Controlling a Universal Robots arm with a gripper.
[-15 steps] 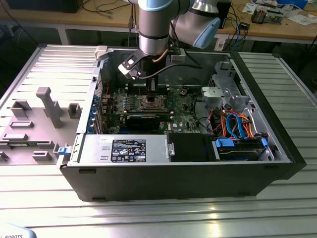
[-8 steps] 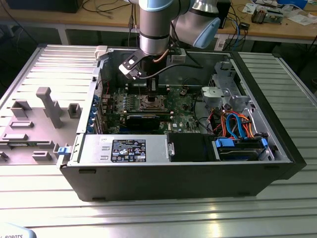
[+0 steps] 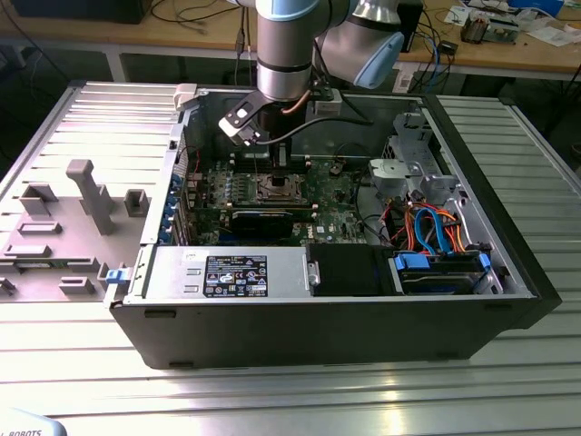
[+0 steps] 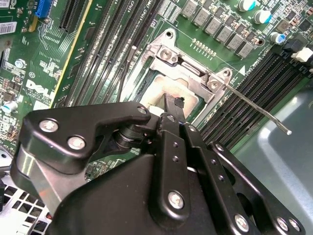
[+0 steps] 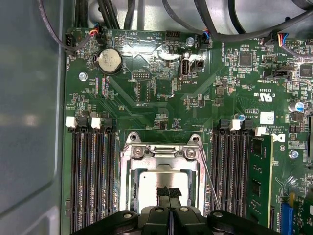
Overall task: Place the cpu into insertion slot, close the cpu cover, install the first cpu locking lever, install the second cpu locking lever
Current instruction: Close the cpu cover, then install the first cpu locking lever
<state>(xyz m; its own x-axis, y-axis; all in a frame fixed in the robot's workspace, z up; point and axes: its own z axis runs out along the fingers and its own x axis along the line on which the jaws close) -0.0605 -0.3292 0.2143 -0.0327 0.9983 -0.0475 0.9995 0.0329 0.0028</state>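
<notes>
The chip (image 5: 146, 182) lies in the socket (image 3: 275, 188). Its silvery top shows through the window of the cover (image 5: 131, 182), which looks lowered around it, though I cannot tell whether it sits fully flat. The end effector (image 5: 169, 192) is clenched, fingertips together with nothing between them, right over the chip. Two thin levers stick out unlatched over the memory slots (image 5: 93, 171). A downward push on a chip seated askew could bend the contacts beneath. A sideways drift could snag a loose lever or scrape the green board (image 5: 146, 98).
</notes>
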